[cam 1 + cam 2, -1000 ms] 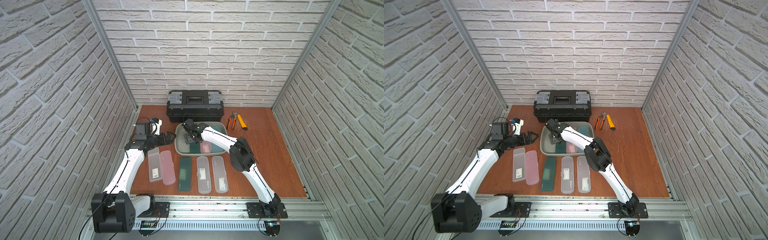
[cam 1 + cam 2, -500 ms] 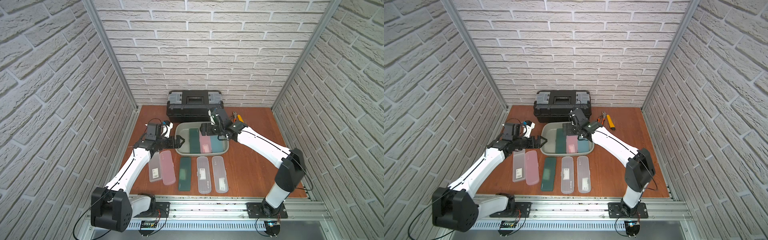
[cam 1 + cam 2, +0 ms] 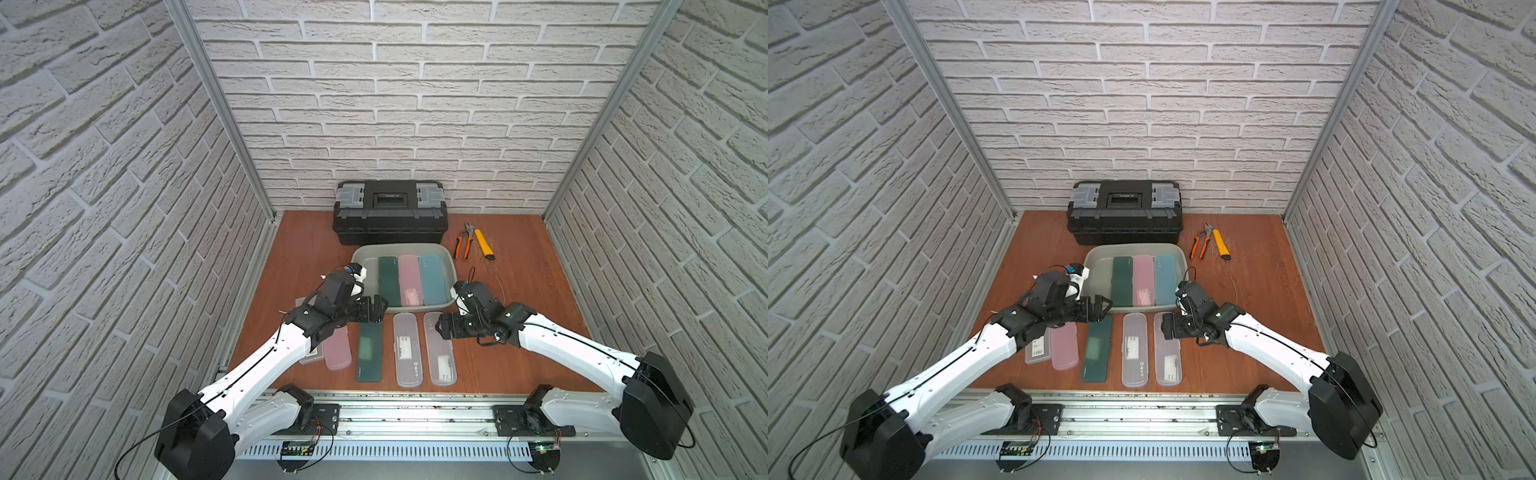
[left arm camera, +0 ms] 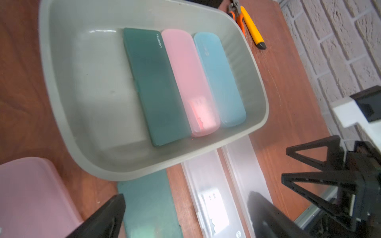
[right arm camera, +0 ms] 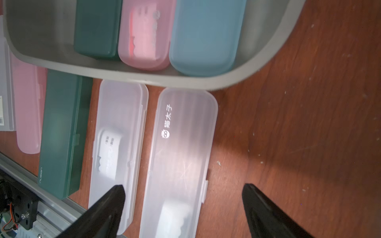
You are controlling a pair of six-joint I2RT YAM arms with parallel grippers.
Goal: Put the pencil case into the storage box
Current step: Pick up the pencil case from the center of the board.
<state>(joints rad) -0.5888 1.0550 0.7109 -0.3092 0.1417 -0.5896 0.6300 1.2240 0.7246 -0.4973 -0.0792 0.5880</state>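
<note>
The grey-green storage box (image 3: 365,272) (image 3: 1098,270) (image 4: 86,82) (image 5: 144,77) holds three pencil cases side by side: dark green (image 3: 388,280), pink (image 3: 409,280) and blue (image 3: 432,278). In front of it a dark green case (image 3: 369,351) and two clear cases (image 3: 408,353) (image 3: 441,353) lie on the table. My left gripper (image 3: 380,307) (image 4: 187,195) is open and empty at the box's front left corner. My right gripper (image 3: 442,330) (image 5: 183,186) is open and empty over the far end of the rightmost clear case (image 5: 181,154).
A pink case (image 3: 337,353) and a clear case lie partly under my left arm. A black toolbox (image 3: 390,212) stands behind the box. Orange pliers (image 3: 463,241) and a yellow knife (image 3: 484,244) lie at the back right. Brick walls close three sides.
My right gripper has left the storage box and swung back to the front, over the rightmost clear case. My left gripper has moved from left of the box to its front left corner.
</note>
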